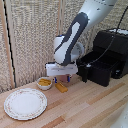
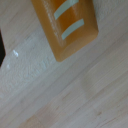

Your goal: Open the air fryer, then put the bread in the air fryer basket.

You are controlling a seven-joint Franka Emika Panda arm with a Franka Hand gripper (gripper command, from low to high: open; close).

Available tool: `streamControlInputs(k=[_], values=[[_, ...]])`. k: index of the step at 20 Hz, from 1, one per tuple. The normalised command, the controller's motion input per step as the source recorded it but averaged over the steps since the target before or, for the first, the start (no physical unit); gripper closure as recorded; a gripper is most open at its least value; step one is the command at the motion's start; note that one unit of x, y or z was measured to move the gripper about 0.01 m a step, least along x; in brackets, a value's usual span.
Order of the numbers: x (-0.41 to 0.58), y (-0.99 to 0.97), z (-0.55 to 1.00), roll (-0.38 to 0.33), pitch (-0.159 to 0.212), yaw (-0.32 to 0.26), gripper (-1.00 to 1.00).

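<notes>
The gripper (image 1: 62,78) hangs low over the tabletop (image 1: 85,107), its two short blue-tipped fingers pointing down with a gap between them and nothing held; how wide that gap is I can't judge well from here. The bread (image 1: 61,87) lies directly under the fingertips, flat on the wood. In the exterior view its long axis runs on a slant, and the wrist view shows the same golden-brown block (image 2: 67,25) lying diagonally, with pale stripes on its top face. I'd say the jaws need to straddle its short width, so the wrist may want turning to match that slant before coming down.

Just beside the bread, toward the exterior view's left, sits a small white bowl (image 1: 44,83) with yellow food, close enough that a finger could clip its rim. A plate (image 1: 25,104) lies farther off. To the exterior view's right the air fryer (image 1: 114,50) stands with its basket (image 1: 98,69) pulled out and the handle (image 1: 84,73) facing the arm; bare tabletop lies between bread and basket for the carry.
</notes>
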Motion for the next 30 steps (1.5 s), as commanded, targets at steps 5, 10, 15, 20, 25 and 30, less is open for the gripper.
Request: streamControlInputs(k=[5, 10, 15, 20, 25, 30], values=[[0.213, -0.15, -0.19, -0.058, 0.052, 0.147, -1.00], [0.214, -0.13, -0.26, -0.012, 0.041, 0.176, -1.00], [0.159, -0.06, -0.22, 0.021, 0.014, 0.179, -1.00], [0.059, 0.00, -0.11, 0.015, 0.024, 0.069, 1.00], [0.008, 0.00, -0.03, 0.000, 0.005, 0.022, 1.00], [0.007, 0.00, 0.01, 0.005, 0.000, -0.003, 1.00]])
